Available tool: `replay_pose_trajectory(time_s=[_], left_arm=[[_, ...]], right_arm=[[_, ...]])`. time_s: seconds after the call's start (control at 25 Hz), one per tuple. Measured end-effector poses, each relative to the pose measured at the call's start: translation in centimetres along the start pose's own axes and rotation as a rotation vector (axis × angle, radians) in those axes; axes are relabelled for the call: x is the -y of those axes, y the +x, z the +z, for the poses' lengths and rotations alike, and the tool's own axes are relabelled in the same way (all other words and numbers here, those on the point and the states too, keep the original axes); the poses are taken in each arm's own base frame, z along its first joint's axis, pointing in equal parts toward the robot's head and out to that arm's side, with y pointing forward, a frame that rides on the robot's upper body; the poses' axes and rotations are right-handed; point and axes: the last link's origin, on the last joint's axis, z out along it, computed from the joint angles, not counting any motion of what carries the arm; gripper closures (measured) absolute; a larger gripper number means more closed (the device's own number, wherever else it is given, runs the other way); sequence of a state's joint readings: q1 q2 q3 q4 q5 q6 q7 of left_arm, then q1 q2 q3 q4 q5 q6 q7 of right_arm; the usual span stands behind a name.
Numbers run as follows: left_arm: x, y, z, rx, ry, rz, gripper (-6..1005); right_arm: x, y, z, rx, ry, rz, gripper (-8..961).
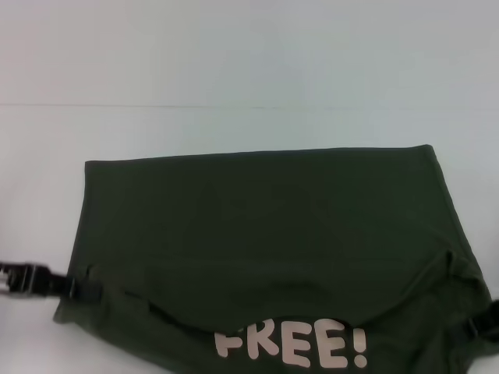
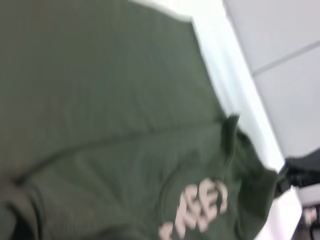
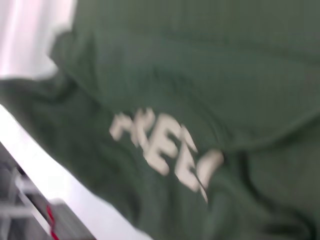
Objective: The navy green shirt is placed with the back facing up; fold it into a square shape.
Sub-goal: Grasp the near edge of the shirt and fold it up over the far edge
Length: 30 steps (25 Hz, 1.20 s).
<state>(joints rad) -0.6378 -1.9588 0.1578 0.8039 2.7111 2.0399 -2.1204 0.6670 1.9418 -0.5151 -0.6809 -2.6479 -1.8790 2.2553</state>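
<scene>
The navy green shirt (image 1: 257, 218) lies spread across the white table (image 1: 234, 128), its plain back up over the far part. Its near part is turned over toward me, and the pale pink letters "FREE!" (image 1: 292, 347) show there. My left gripper (image 1: 82, 289) sits at the shirt's near left edge, shut on the cloth. At the near right corner my right gripper (image 1: 477, 326) is half hidden by the cloth it pinches. The letters (image 2: 200, 207) also show in the left wrist view, with the right gripper (image 2: 299, 175) at the near right corner. The right wrist view shows the shirt (image 3: 225, 60) and the letters (image 3: 165, 150).
Bare white table surface runs behind the shirt up to a seam line (image 1: 249, 105) and along its left side (image 1: 39, 218). The table's front edge (image 3: 45, 175) shows in the right wrist view, with some equipment below it.
</scene>
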Motion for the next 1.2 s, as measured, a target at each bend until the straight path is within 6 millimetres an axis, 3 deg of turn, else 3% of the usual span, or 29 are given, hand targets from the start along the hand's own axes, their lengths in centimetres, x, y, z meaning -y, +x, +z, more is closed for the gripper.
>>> replay_pose_trajectory(time_s=[0.24, 0.56, 1.2], left_arm=[[0.3, 1.9, -0.5, -0.173, -0.001, -0.039, 983], [2.1, 3.5, -1.3, -0.369, 0.080, -0.088, 984], [4.6, 6.3, 2.0, -0.617, 0.136, -0.078, 983]], right_arm=[[0.3, -0.8, -1.8, 0.201, -0.075, 0.056, 912], [1.9, -1.8, -3.3, 0.456, -0.110, 0.167, 913], [4.4, -5.9, -1.0, 0.815, -0.018, 0.237, 907]])
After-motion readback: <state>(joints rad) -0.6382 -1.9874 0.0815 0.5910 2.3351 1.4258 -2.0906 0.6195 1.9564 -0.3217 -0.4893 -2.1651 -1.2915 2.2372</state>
